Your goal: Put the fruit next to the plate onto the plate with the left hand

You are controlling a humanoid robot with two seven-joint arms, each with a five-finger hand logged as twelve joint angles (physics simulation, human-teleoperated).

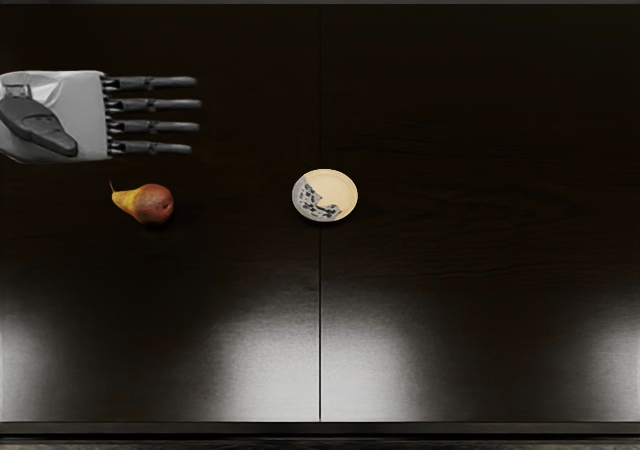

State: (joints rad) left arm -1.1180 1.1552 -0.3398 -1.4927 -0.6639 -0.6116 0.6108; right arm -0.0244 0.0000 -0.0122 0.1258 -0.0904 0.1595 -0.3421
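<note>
View: head view; we are cataloguing from this one view only.
Landmark: we are taking the plate [335, 180] as reference; it is sitting near the middle of the dark table [480, 270], cream with a dark pattern, carrying nothing.
Task item: we are reading the pear [145, 203] as the fruit; it is lying on the table well to the left of the plate, about level with it, and apart from it.
Long axis: the pear is lying on its side, stem end pointing away from the plate and fat red end facing it, so its axis is running roughly along the line to the plate.
Left hand [100, 115]: it is entering from the left edge, further left of the plate than the pear's stem and set back behind the plate's line.
Fingers [150, 105]: we are seeing four held out straight and side by side, tips pointing towards the plate's side; they are gripping nothing, with the thumb folded across the palm.
Deciding relation: the pear is lying on the near side of the fingers, beneath their span in the picture, not touching; whether the hand is hovering higher, we cannot tell.
Right hand: not showing.
Stage, as we are judging it: approach, grasp not yet made.
Next move, as we are judging it: bringing the hand nearer and down, closing across the pear's fat end.
Risk: the pear rolling away.
</note>
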